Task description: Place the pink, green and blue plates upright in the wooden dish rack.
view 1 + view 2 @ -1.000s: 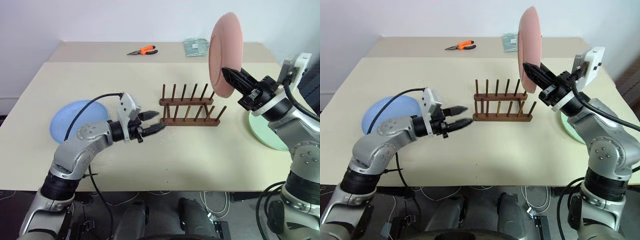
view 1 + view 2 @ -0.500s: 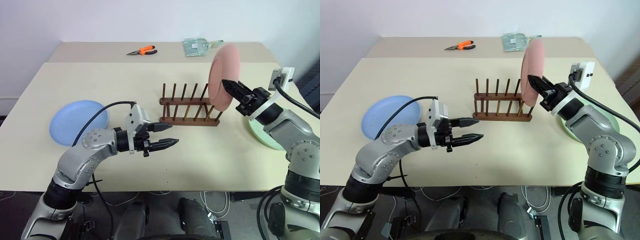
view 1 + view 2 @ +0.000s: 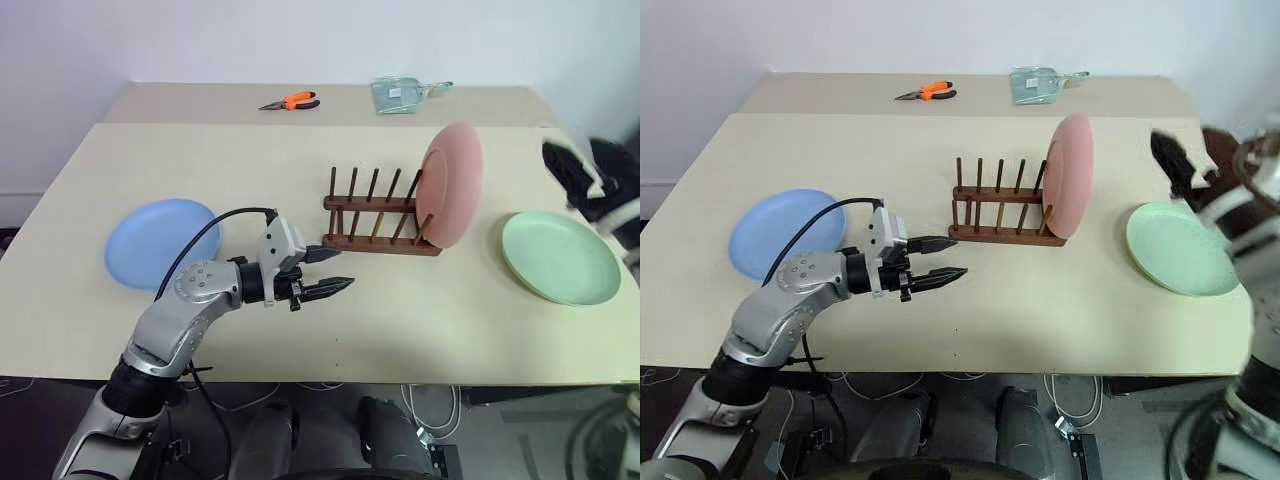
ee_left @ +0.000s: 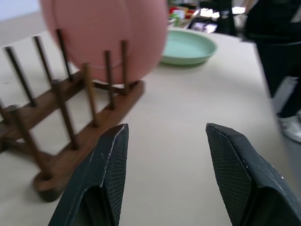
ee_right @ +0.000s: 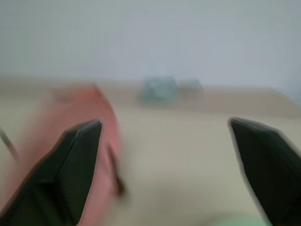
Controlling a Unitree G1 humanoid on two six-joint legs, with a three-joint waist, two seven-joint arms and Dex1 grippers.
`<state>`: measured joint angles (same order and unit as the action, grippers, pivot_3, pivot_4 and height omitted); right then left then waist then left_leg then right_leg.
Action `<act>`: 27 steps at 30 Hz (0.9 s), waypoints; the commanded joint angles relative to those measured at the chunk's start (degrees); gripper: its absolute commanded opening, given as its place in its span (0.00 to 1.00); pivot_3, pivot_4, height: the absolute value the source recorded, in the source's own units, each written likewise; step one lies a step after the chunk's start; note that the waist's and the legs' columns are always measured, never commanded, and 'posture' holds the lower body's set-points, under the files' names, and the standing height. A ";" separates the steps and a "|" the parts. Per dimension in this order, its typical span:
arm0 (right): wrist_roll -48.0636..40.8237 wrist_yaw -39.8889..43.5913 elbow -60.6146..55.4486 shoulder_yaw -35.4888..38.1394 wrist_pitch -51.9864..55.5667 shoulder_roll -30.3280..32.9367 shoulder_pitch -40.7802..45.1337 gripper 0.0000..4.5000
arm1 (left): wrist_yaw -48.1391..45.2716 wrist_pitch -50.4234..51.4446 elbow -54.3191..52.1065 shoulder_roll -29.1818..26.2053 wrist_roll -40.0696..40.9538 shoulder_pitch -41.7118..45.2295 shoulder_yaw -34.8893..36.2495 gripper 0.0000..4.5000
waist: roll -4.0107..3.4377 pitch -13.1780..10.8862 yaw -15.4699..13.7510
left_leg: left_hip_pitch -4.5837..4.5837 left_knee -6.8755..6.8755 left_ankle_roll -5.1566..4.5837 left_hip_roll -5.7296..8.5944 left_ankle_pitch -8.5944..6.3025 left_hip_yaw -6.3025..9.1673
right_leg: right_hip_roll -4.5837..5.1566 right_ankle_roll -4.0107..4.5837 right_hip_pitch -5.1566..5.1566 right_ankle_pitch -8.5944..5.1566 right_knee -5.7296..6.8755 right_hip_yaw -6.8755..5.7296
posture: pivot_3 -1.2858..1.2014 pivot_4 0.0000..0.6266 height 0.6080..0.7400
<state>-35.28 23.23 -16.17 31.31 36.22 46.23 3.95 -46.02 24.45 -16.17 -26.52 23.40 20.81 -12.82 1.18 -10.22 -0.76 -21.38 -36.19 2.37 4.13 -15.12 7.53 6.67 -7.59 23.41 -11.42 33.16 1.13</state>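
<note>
The pink plate (image 3: 450, 185) stands upright at the right end of the wooden dish rack (image 3: 375, 215), with no gripper on it. The blue plate (image 3: 160, 243) lies flat at the table's left, and the green plate (image 3: 560, 257) lies flat at the right. My left gripper (image 3: 343, 268) hovers open and empty just in front of the rack's left end, pointing right. In its wrist view the fingers (image 4: 110, 174) frame bare table, with the rack (image 4: 70, 141) and the pink plate (image 4: 103, 33) to the left and beyond. My right gripper (image 3: 575, 170) is blurred at the far right above the green plate, and its fingers (image 5: 75, 160) stand wide open and empty.
Orange-handled pliers (image 3: 290, 101) and a clear packet (image 3: 405, 93) lie at the back of the table. The rack's other slots stand free to the left of the pink plate. The table's front edge runs just below my left arm.
My right gripper lowered the pink plate into the rack's right end, opened, and swung away to the right. My left gripper sank a little.
</note>
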 commanded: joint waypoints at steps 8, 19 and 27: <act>28.99 -1.04 9.80 -19.78 -12.05 3.55 -6.93 0.94 | 0.28 -4.98 2.35 3.88 -5.27 2.94 -1.15 0.60 | -0.28 0.09 1.13 | 0.05 -0.03 0.00 -0.02 0.00 -0.17 | 0.01 -0.20 0.02 -0.12 0.04 0.11 | 0.52 0.24 1.00; 31.74 -1.10 13.03 -18.84 -15.78 0.36 -0.29 0.01 | 1.49 -3.03 0.17 3.47 -5.51 2.32 0.08 0.60 | -0.27 0.09 0.74 | 0.02 -0.05 0.00 0.02 0.00 -0.08 | 0.02 -0.04 0.01 0.00 0.03 0.11 | 0.52 0.24 1.00; 11.66 -3.06 -3.27 -5.78 -10.06 -3.67 19.61 0.01 | 6.40 -6.58 4.96 2.50 -8.25 2.33 5.49 0.60 | -0.78 -0.19 1.81 | 0.05 -0.09 0.00 0.00 0.01 -0.13 | 0.01 -0.20 0.03 -0.05 0.06 0.15 | 0.52 0.24 1.00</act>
<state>-16.93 21.59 -11.98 19.31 25.06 41.43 18.62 -40.55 19.95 -11.40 -23.51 15.97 22.94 -9.65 0.39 -10.40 1.06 -21.32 -36.27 2.36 4.12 -15.11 7.39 6.68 -7.81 23.46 -11.41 33.24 1.33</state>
